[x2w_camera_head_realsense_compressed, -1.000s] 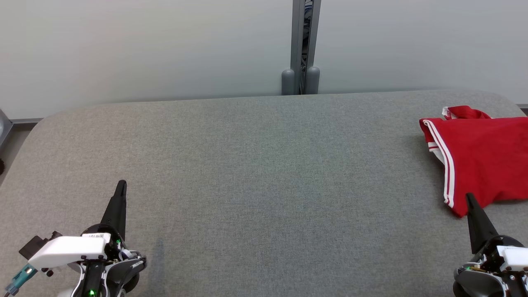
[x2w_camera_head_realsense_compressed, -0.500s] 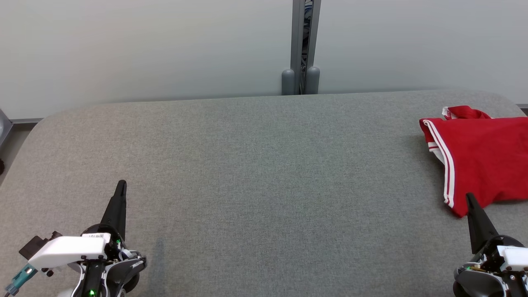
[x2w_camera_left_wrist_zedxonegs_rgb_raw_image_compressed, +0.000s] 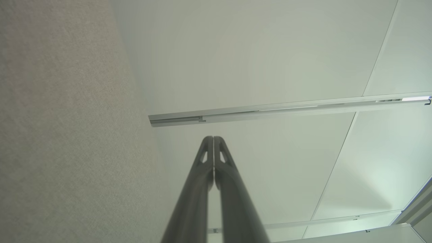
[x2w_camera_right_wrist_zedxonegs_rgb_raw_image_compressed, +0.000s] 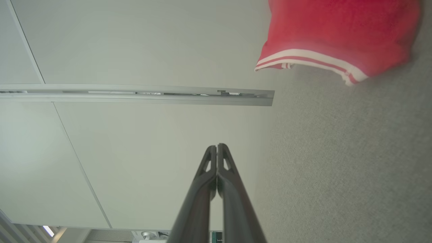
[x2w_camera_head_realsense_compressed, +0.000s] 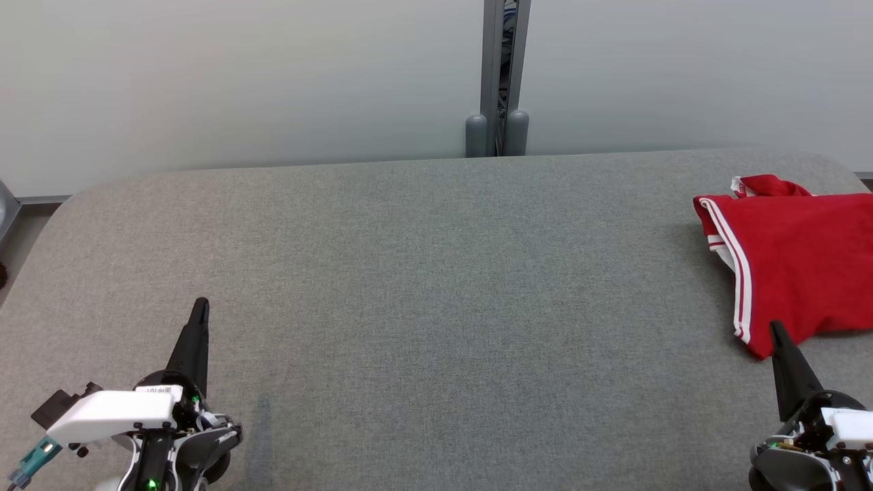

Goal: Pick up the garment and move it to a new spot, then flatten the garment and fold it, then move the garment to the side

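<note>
The red, white-striped fabric garment (x2w_camera_head_realsense_compressed: 798, 266), bunched at the right edge of the grey cloth surface (x2w_camera_head_realsense_compressed: 436, 307), looks soft, light and limp, best pinched at a hem corner; the left gripper (x2w_camera_head_realsense_compressed: 199, 307) and right gripper (x2w_camera_head_realsense_compressed: 775, 331), over that surface's near corners, have fingers closed, empty.

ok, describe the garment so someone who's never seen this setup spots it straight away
Start from the wide grey table in front of the pale wall. Go to its right side, just beyond the right gripper and its dark fingers: the garment lies there. It is bright red cloth with white stripes along its edge, the one coloured thing on the grey top.
</note>
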